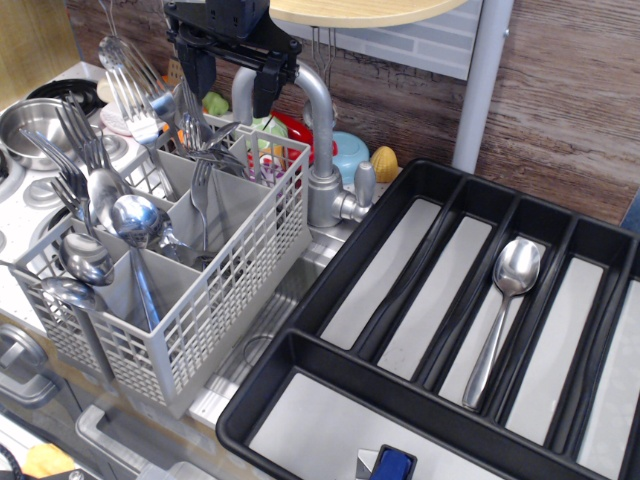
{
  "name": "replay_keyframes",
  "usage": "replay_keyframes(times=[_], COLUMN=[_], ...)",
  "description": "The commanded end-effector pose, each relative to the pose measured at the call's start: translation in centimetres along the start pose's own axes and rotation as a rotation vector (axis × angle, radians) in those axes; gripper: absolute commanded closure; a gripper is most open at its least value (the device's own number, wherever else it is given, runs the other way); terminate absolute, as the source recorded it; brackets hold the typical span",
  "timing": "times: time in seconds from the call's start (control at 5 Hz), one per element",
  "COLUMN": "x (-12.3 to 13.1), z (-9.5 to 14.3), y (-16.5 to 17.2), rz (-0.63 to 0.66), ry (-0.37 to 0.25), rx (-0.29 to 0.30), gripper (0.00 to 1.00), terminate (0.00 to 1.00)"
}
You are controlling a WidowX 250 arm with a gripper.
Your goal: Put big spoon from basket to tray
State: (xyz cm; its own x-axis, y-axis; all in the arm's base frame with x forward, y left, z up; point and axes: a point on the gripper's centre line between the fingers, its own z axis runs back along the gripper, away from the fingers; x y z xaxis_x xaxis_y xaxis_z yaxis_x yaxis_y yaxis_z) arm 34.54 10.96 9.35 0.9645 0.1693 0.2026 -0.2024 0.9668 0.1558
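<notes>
A shiny steel big spoon (pixel 505 300) lies in a long slot of the black tray (pixel 300 345), bowl towards the back. The light grey lattice basket (pixel 235 265) stands to the left and holds more spoons, one with a round bowl (pixel 135 218) and two at the front left (pixel 84 262), plus several forks (pixel 78 150). My black gripper (pixel 231 88) hangs over the basket's back compartments. Its jaws stand apart with nothing between them. A steel utensil (pixel 194 130) stands in the basket just below the left finger.
A grey metal faucet (pixel 322 150) rises right behind the basket, close to the gripper. A steel pot (pixel 28 125) sits at far left. Colourful toy items (pixel 350 155) lie by the back wall. A blue object (pixel 394 463) sits at the tray's front edge.
</notes>
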Motion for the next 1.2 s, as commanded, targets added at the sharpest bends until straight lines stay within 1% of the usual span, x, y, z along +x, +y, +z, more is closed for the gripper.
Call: replay_keyframes(times=[0.0,0.2,0.4,0.6,0.8,1.0], x=[0.0,0.0,0.1,0.4,0.5,0.6], z=[0.0,-0.9,-1.5,-2.3,-3.1,-4.0], y=[0.0,0.3,0.5,0.9,0.9,1.2], rz=[0.0,-0.084,-0.109,-0.133,-0.144,-0.147], ry=[0.0,-0.035,-0.052,-0.071,-0.074,-0.078], rx=[0.0,0.094,0.12,0.13,0.123,0.104], gripper=[0.0,0.0,0.0,0.0,0.0,0.0], terminate=[0.0,0.0,0.0,0.0,0.0,0.0])
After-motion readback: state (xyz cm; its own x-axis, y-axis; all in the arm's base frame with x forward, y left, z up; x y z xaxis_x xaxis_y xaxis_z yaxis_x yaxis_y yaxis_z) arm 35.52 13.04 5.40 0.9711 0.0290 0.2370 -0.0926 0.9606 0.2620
